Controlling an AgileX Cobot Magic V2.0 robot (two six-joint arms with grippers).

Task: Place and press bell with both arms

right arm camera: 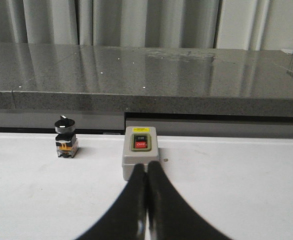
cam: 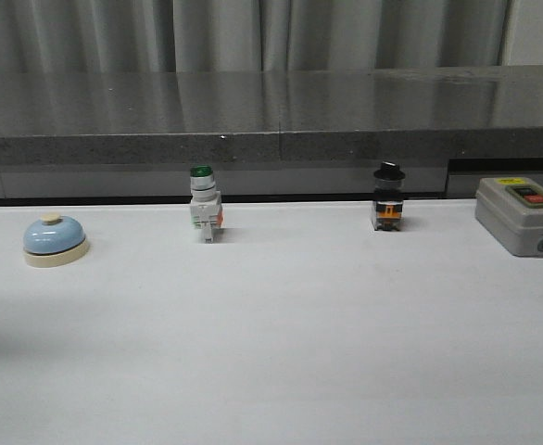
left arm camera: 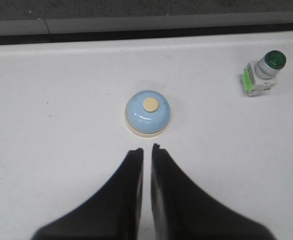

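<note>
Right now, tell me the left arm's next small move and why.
Probably open the left gripper and ease it toward the bell. Its jaws are nearly shut with nothing between them, still well away from the bell, which sits untouched at the table's far left, so it must be grasped first.

Lab test bench, white table (cam: 271,352), industrial switch box (cam: 522,215), grey curtain (cam: 253,32)

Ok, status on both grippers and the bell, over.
Left gripper shut, empty, still well away from the light-blue domed call bell. Right gripper shut, empty, well back from the grey switch box. Bell upright, untouched, nothing blocking it.
</note>
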